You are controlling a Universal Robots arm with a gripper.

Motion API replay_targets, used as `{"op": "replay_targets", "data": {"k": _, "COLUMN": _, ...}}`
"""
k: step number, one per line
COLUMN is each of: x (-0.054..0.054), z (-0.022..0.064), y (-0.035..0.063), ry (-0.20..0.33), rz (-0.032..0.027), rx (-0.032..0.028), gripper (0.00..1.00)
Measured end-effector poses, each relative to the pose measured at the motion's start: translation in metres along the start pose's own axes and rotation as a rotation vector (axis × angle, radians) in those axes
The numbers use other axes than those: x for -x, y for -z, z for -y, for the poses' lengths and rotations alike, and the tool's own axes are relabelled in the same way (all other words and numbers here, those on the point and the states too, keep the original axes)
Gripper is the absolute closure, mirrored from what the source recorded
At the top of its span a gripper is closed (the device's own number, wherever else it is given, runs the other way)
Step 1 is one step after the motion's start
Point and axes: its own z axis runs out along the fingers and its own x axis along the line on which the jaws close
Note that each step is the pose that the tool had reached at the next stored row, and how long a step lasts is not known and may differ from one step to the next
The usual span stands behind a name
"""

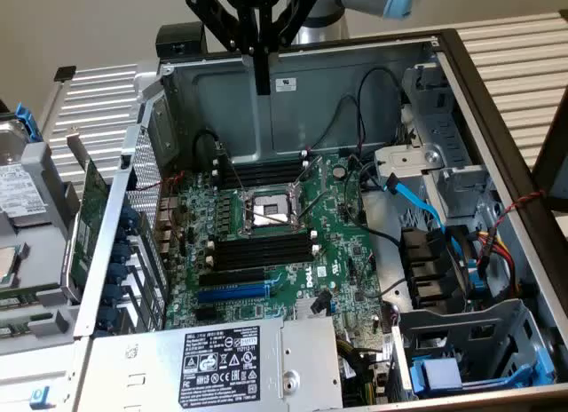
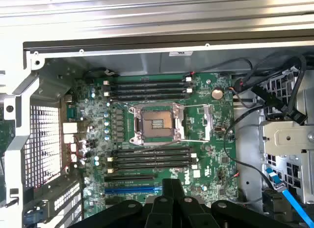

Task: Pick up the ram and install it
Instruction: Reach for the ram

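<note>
Claw [image 1: 262,85] of the single arm hangs high over an open computer case [image 1: 355,110], seen against its back wall, black fingers pressed together on nothing. Slots on the board stand empty with white clips at their ends, both the far bank [image 1: 262,174] at 12 o'clock of the socket [image 1: 266,208] and the near bank [image 1: 264,252] at 6 o'clock. Ram [image 1: 31,295] is judged to be the thin green strip lying outside the case at the exterior view's left edge, though it is too edge-on to be sure. It sits at about 8 o'clock from the claw and well apart, long axis running roughly 3 to 9 o'clock, much as the slots run. Between claw and ram stand the case's side wall [image 1: 106,252] and a larger green card [image 1: 84,221] leaning just beside it, with a hard drive [image 1: 18,194] at 12 o'clock of the ram. On that line the wall's top edge looks the main obstacle. Over the slots the room appears open, with cables [image 1: 417,208] crowding only the 3 o'clock side
</note>
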Motion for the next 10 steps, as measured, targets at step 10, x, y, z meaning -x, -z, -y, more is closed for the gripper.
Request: {"op": "replay_targets", "data": {"k": 10, "x": 0.0000, "z": 0.0000, "y": 0.0000, "ry": -0.003, "rz": 0.0002, "rx": 0.0000, "gripper": 0.89}}
